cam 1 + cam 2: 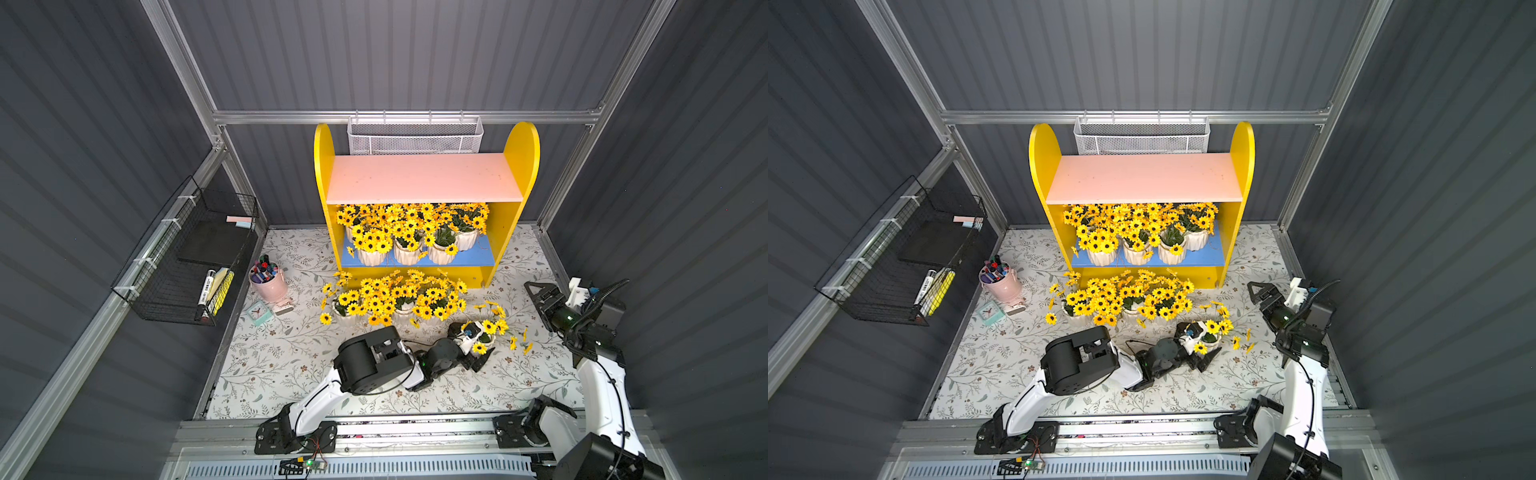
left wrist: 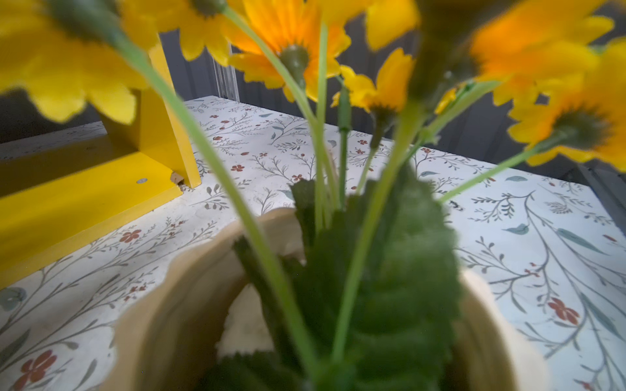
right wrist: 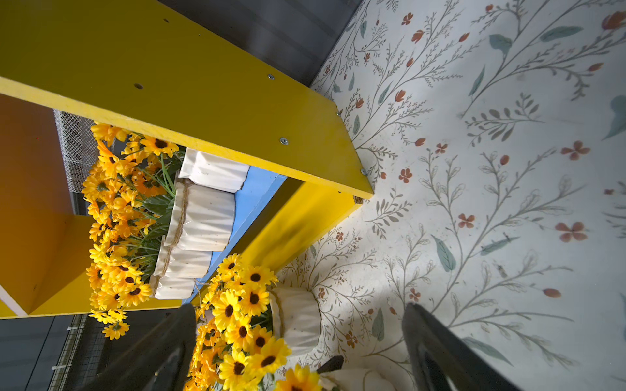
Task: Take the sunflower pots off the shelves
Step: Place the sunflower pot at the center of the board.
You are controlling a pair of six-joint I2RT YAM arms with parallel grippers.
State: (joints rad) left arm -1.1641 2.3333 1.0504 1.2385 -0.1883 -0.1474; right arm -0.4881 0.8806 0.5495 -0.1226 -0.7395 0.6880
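The shelves (image 1: pixel 515 232) stand at the back, with a bare pink upper board (image 1: pixel 424 178). Several sunflower pots (image 1: pixel 407 249) crowd the blue lower board (image 1: pixel 478 258). More pots (image 1: pixel 386 299) stand on the table in front of the unit. My left gripper (image 1: pixel 471 345) is low on the table with its fingers wide on either side of one pot (image 1: pixel 468 341). That pot's rim (image 2: pixel 189 264) fills the left wrist view and hides the fingers. My right gripper (image 1: pixel 536 297) hangs open and empty right of the shelves. In its wrist view the open gripper (image 3: pixel 298 355) faces a table pot (image 3: pixel 294 321) and the shelf pots (image 3: pixel 203 216).
A pink cup of markers (image 1: pixel 268 282) and a small clock (image 1: pixel 259 312) sit left of the table pots. A black wire rack (image 1: pixel 187 262) hangs on the left wall and a white mesh basket (image 1: pixel 415 135) behind the shelves. Blooms of the pot at the left gripper stick out to its right.
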